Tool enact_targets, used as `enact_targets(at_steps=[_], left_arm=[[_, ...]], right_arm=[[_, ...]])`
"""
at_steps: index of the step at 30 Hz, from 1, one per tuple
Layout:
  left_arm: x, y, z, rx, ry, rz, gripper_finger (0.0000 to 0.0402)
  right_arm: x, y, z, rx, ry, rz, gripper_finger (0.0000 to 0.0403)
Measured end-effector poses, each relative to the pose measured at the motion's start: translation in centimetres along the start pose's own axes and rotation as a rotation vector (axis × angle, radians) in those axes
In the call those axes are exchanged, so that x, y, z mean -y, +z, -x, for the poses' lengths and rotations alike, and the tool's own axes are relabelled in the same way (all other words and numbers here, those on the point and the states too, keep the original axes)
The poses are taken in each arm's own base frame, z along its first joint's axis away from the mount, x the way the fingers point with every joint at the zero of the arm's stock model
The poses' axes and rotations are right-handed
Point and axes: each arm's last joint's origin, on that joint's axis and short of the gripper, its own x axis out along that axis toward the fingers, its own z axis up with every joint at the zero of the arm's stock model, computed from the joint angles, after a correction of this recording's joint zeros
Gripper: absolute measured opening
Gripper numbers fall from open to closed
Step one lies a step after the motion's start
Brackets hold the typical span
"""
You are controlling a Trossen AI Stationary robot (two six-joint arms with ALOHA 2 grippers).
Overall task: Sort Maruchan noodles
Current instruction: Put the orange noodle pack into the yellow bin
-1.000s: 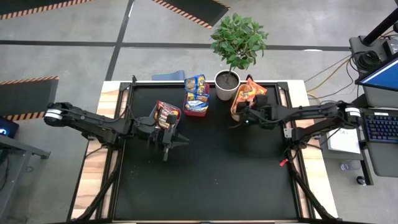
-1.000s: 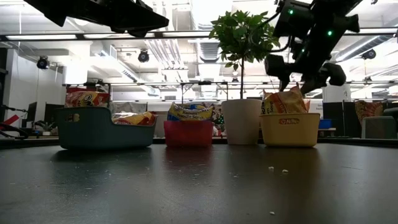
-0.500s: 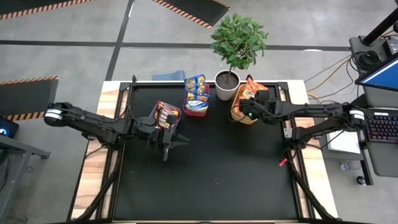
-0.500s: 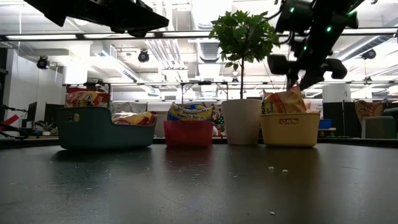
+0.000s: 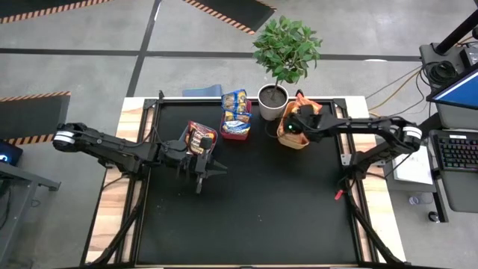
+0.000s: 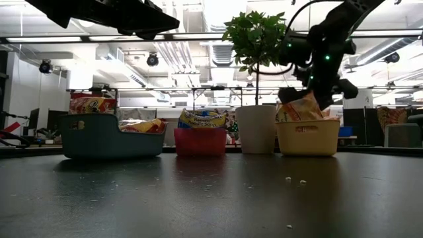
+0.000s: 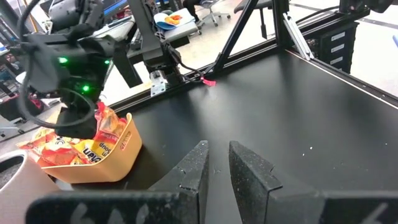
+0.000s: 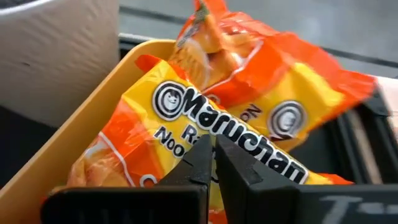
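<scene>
- Nearest to us, the black matte counter [image 5: 246, 202] is bare of packets over its front half; we see only a few pale crumbs on it in the low view.
- We find the left claw [image 5: 200, 173] hovering above the counter just in front of the teal plastic bin [image 6: 109, 135]. Its fingers stand close together with a narrow gap and hold nothing.
- The teal bin carries red-maroon crinkly noodle packets [image 5: 200, 137]. Beside it, the red plastic bin [image 6: 201, 141] carries blue-yellow noodle packets [image 5: 236, 112].
- A white cylindrical pot with a small leafy green plant [image 5: 273, 101] stands between the red bin and the yellow-orange plastic bin [image 5: 293, 139].
- The right claw [image 8: 212, 163] is down at the yellow-orange bin, fingers pressed together. We judge that it pinches nothing, the tips resting directly over the orange-yellow Maruchan noodle packets [image 8: 249, 124] piled there.
- Governing relation: the packets lie directly beyond the right claw's tips, almost touching. The topmost packet's long axis runs slantwise across the bin, roughly crosswise to the closed fingers. The right arm is clearly the nearer one; the left arm is well apart, across the counter.
- We judge the sort nearly complete, as no loose packet shows on the counter.
</scene>
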Motion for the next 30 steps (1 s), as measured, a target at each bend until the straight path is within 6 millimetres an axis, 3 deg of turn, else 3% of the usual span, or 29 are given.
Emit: enact_targets(at_steps=[8, 24, 30], left_arm=[[0.0, 0.0, 0.0, 0.000, 0.000, 0.000, 0.0045], [0.0, 0.0, 0.0, 0.004, 0.001, 0.000, 0.0045], [-0.1, 0.2, 0.2, 0.011, 0.003, 0.000, 0.0045]], right_arm=[[0.0, 0.9, -1.0, -0.056, 0.091, 0.033, 0.0012], [-0.5, -0.1, -2.0, -0.074, 0.117, 0.071, 0.0012], [0.3, 0.7, -0.8, -0.031, 0.137, 0.063, 0.0012]])
